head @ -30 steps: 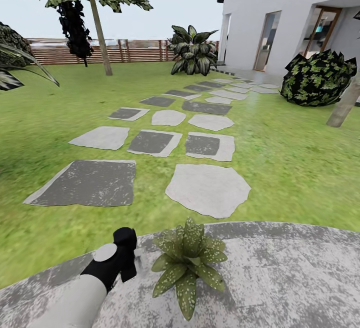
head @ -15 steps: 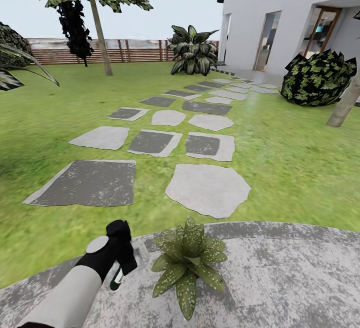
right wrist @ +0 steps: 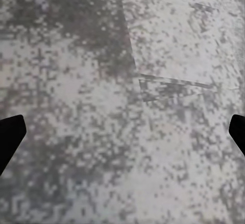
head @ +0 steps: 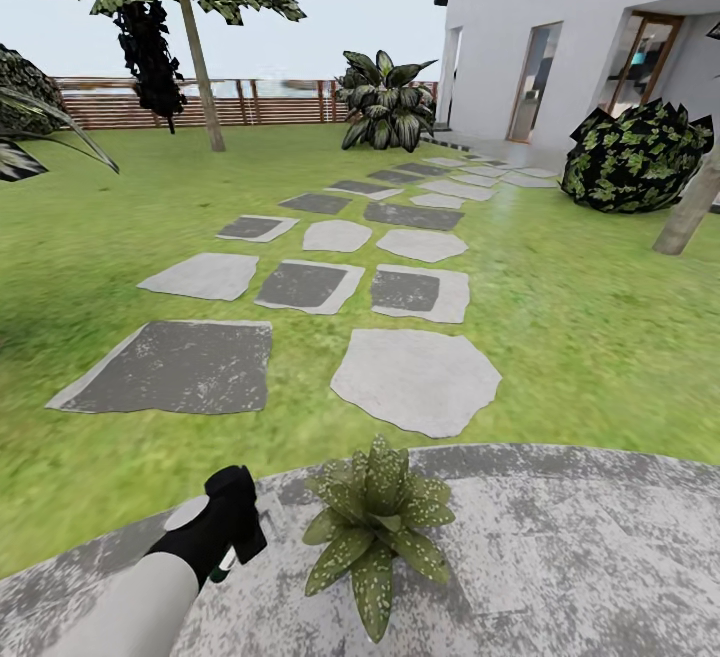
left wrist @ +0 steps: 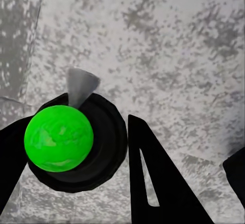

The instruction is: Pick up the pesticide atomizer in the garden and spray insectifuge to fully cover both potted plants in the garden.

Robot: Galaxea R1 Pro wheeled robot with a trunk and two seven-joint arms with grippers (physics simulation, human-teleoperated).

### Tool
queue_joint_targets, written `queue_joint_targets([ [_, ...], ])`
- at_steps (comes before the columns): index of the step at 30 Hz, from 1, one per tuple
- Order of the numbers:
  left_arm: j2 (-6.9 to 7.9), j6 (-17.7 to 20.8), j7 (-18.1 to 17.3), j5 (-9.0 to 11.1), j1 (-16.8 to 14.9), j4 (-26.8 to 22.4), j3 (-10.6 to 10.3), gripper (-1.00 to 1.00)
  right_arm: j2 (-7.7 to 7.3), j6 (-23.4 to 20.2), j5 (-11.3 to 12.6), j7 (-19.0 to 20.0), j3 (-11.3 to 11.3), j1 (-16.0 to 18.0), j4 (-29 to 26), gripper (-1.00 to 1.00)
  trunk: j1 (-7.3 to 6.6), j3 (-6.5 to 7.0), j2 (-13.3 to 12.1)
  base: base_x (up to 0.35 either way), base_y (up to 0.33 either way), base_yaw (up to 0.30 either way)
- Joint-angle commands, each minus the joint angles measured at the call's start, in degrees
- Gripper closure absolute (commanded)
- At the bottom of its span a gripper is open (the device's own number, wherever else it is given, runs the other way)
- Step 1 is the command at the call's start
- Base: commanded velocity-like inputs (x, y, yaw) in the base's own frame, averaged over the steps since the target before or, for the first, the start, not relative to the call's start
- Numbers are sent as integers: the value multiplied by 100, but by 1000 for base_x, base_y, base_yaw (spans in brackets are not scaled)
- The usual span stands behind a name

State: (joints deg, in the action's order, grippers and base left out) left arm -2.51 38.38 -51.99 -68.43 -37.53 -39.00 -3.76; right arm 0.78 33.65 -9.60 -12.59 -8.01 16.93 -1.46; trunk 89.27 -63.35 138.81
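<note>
The round patio [head: 560, 547] is showing as mottled grey, speckled paving, bordered by green lawn [head: 590, 327] crossed by flat, irregular stepping stones [head: 415, 377] in pale and dark grey. On the patio's far edge one potted plant [head: 377, 522] is sitting, a low rosette of broad, pointed green leaves flecked with pale spots; its pot is hidden under the leaves. Just beside it the left gripper [head: 238, 547], black on a pale-grey forearm, is reaching down toward the paving, with a small sliver of the pesticide atomizer [head: 227, 567] peeking out beneath it. In the left wrist view the atomizer [left wrist: 69, 139] is appearing end-on between the black fingers [left wrist: 153, 183]: a glossy bright-green round cap over a wider dark circular body, with a pale-grey tapered spout poking out. One finger is pressing at its far side and the other is lying just beside its rim, so I cannot tell whether they are actually clamping it. The right gripper [right wrist: 122, 132] is hanging over bare speckled paving, its dark fingertips [right wrist: 10, 137] spread wide at opposite edges with nothing between them. Farther off a slatted wooden fence [head: 200, 102], a slim-trunked tree [head: 195, 37], a broad-leaved bush [head: 385, 102], a dark speckled shrub [head: 635, 157] and a white house [head: 580, 27] are standing.
</note>
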Motion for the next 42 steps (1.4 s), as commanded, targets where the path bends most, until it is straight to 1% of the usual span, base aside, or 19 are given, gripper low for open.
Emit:
queue_joint_targets([
  [1,-11,28,-9,-28,-1,9,-10,100,1,1,-33,-60,-41,3,6,-100,-1,-5,2,0,0,0],
  [7,-55,29,22,9,0,26,24,100,1,1,-33,-68,-40,3,6,-100,-1,-5,2,160,0,0],
  [12,-52,28,22,-22,0,28,23,100,-15,1,-25,-80,-35,3,6,-100,-1,-5,2,69,0,0],
  [13,-45,23,24,-33,10,43,14,100,-45,1,-24,-84,-34,3,6,-100,-1,-5,2,6,0,0],
  [14,-22,22,28,-50,53,63,3,100,-94,1,-24,-85,-34,3,6,-100,-1,-5,2,2,0,0],
  [17,40,27,41,-48,101,57,27,100,-123,1,-24,-86,-34,3,6,-100,-1,-5,2,1,0,0],
  [18,127,28,52,-15,108,21,43,100,-129,1,-24,-86,-34,3,6,-100,-1,-5,2,0,0,0],
  [19,171,35,66,-6,110,0,49,100,-130,1,-24,-86,-34,3,6,-100,-1,-5,2,0,0,0],
  [20,186,42,95,-5,108,-12,53,100,-130,1,-24,-86,-34,3,6,-100,-1,-5,2,0,0,0],
  [22,210,62,342,14,106,-48,89,100,-131,1,-24,-86,-34,3,6,-100,-1,-5,2,0,0,0],
  [24,177,59,551,30,105,-64,226,100,-131,1,-24,-86,-34,3,6,-100,-1,-5,2,0,0,0],
  [26,149,56,625,33,105,-71,274,100,-134,1,-24,-86,-34,3,6,-100,-1,-5,2,0,0,0],
  [30,259,65,861,20,112,-40,350,100,-132,1,-24,-86,-34,3,6,-100,-1,-5,2,0,0,0],
  [32,344,53,894,11,119,-2,365,100,-132,1,-24,-86,-34,3,6,-100,-1,-5,2,0,0,0],
  [35,376,34,900,-2,146,43,363,100,-132,1,-24,-86,-34,3,6,-100,-1,-5,2,0,0,0],
  [37,366,37,901,28,165,65,366,100,-131,1,-22,-86,-34,3,6,-100,-1,-5,2,0,0,0],
  [38,317,44,901,31,167,60,382,100,-139,1,-16,-94,-27,3,6,-100,-1,-5,2,0,0,0],
  [42,309,55,909,40,167,2,394,100,-140,1,-15,-101,-26,3,6,-100,-1,-5,2,0,-30,10],
])
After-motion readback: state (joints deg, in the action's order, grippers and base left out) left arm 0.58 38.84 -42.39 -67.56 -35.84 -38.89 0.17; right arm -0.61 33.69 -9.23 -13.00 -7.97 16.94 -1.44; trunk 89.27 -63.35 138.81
